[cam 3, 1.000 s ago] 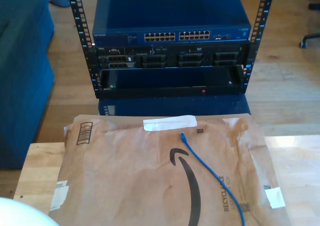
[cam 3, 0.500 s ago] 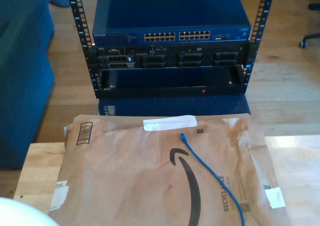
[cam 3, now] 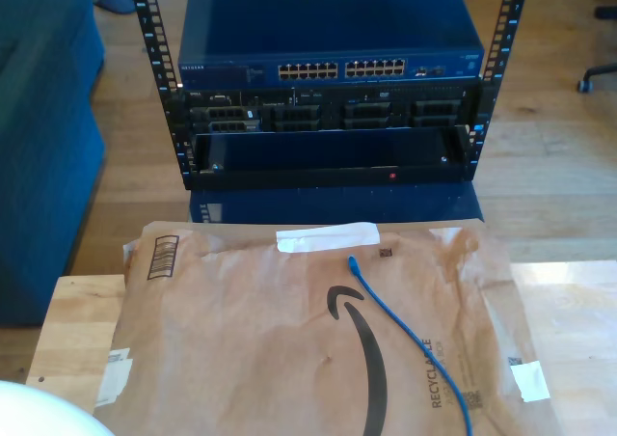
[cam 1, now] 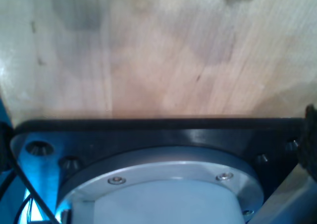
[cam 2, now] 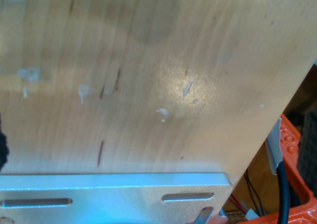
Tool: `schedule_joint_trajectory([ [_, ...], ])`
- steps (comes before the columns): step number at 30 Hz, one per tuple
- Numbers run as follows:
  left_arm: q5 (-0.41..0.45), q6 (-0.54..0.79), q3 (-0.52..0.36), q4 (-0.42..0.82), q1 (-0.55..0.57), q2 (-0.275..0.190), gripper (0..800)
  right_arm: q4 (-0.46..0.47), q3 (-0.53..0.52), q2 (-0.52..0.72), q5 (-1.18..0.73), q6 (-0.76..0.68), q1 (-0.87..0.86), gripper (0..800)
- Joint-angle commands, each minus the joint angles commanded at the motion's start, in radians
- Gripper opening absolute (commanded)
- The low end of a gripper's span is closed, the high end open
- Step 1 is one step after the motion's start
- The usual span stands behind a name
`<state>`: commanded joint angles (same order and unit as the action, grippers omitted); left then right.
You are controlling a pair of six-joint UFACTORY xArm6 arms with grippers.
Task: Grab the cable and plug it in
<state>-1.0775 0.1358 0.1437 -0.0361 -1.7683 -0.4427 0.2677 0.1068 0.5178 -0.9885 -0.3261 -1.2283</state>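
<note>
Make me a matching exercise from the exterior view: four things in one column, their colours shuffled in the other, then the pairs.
Things:
1. cable
2. mailer
3. table
4. tape strip

Colours:
A. white
B. bright blue
C. pale wood
D. brown paper

Pairs: 1-B, 2-D, 3-C, 4-A

My first gripper's wrist flange [cam 1: 163, 184] – a round silver plate with small screws on a black mount – sat close above the wooden tabletop; its fingers could not be seen. My second gripper's silver mounting plate [cam 2: 114, 196] also hung near the wood – jaw state unclear.
</note>
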Motion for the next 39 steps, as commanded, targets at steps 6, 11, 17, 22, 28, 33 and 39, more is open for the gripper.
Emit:
schedule_joint_trajectory([
  [6, 0.0, 0.0, 0.0, 0.0, 0.0, 0.0, 800, 0.0, -0.002, -0.002, 0.011, -0.005, -0.006, 797],
  [11, 0.0, 0.0, 0.0, 0.0, 0.0, 0.0, 800, 0.009, 0.005, 0.0, 0.005, -0.011, -0.005, 797],
  [17, 0.0, 0.0, 0.0, 0.0, 0.0, 0.0, 800, 0.009, -0.002, 0.002, 0.008, -0.005, -0.005, 799],
  [22, 0.0, 0.0, 0.0, 0.0, 0.0, 0.0, 800, 0.005, -0.009, 0.003, 0.012, -0.008, -0.006, 798],
  [28, 0.0, 0.0, 0.0, 0.0, 0.0, 0.0, 800, -0.002, 0.032, 0.084, -0.031, -0.009, -0.009, 798],
  [33, 0.0, 0.0, 0.0, 0.0, 0.0, 0.0, 800, -0.011, 0.084, 0.155, -0.117, -0.015, -0.009, 798],
  [39, 0.0, 0.0, 0.0, 0.0, 0.0, 0.0, 800, -0.029, 0.15, 0.155, -0.117, -0.19, 0.147, 798],
])
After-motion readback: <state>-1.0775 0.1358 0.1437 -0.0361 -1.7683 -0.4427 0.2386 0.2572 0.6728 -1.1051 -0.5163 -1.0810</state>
